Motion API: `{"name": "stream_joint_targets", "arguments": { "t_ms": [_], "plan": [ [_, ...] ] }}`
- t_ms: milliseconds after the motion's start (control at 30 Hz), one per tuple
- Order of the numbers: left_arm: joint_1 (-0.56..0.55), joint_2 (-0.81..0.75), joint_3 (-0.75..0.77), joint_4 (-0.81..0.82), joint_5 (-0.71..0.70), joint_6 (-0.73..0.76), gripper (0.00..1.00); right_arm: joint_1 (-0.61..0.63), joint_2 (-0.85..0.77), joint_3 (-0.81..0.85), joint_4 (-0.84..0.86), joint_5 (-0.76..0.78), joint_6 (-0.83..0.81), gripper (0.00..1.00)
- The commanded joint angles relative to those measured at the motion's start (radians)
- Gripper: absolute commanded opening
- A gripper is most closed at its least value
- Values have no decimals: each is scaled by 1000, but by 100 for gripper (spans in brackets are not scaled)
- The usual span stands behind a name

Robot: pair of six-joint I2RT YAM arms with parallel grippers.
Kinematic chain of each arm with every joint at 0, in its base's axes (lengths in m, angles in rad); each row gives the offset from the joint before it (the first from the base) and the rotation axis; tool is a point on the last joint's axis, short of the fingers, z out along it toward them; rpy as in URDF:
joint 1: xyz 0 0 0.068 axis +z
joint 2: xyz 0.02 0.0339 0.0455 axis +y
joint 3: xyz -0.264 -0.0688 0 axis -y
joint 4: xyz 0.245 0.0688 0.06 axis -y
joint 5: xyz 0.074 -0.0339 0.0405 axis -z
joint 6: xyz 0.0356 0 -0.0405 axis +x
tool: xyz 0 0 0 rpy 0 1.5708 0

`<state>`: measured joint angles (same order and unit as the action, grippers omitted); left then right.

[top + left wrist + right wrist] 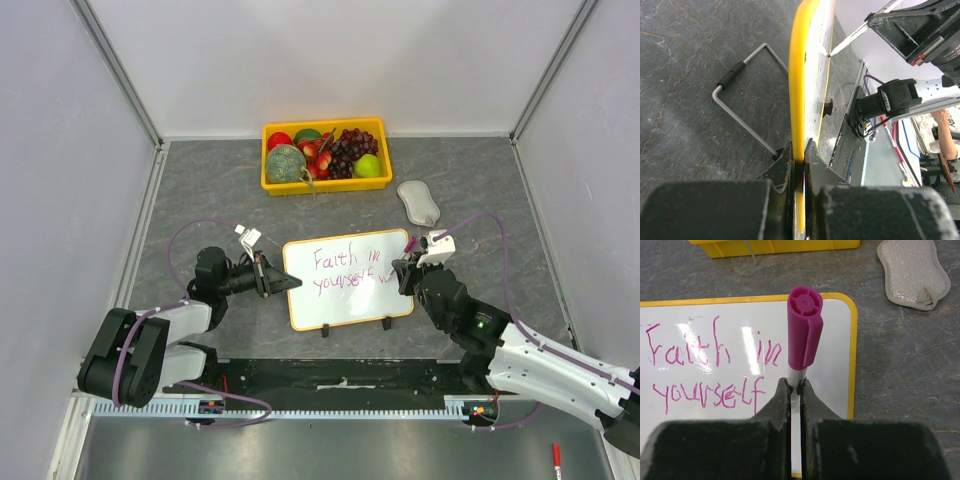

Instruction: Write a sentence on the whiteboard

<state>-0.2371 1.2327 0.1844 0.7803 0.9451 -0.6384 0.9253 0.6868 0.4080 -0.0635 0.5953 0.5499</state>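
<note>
1. The right gripper (795, 387) is closed narrow on a marker (804, 330), with the jaws pinching the white barrel just below its magenta cap (805, 305). The capped end points up towards the wrist camera.
2. In the left wrist view, the marker's writing tip touches the white face of the whiteboard (799, 75) near its far end.
3. The left gripper (799, 150) is closed narrow on the whiteboard's yellow rim. One jaw sits on each face, at the board's left edge.
4. The whiteboard sits in the middle of the table (220, 200), directly between the two grippers and just ahead of the arm bases. A wire stand (740, 100) shows behind its back face. From these views I cannot tell how steeply the board leans.
5. The sentence (710, 370) is written in pink-magenta in two lines and reads "Faith in" over "yourself". A "w" follows on the second line, just left of the right gripper.
6. A yellow fruit tray (325, 187) holding mixed fruit stands at the far side of the table, well apart from the board.
7. A grey pad (418, 202) lies near the tray's right end, beyond the board's right corner.
8. A red pen (555, 457) lies off the table at the near right.
</note>
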Motion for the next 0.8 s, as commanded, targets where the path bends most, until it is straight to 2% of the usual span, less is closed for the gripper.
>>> {"name": "stream_joint_targets", "arguments": {
  "t_ms": [0,567,767],
  "plan": [
    [2,11,9,-4,-75,88,2,-3,-1,2,-19,20,12,0],
    [4,11,7,-4,-75,88,2,-3,49,98,28,80,-48,0],
    [2,13,9,-4,-77,88,2,-3,53,118,37,51,-57,0]
  ]
}}
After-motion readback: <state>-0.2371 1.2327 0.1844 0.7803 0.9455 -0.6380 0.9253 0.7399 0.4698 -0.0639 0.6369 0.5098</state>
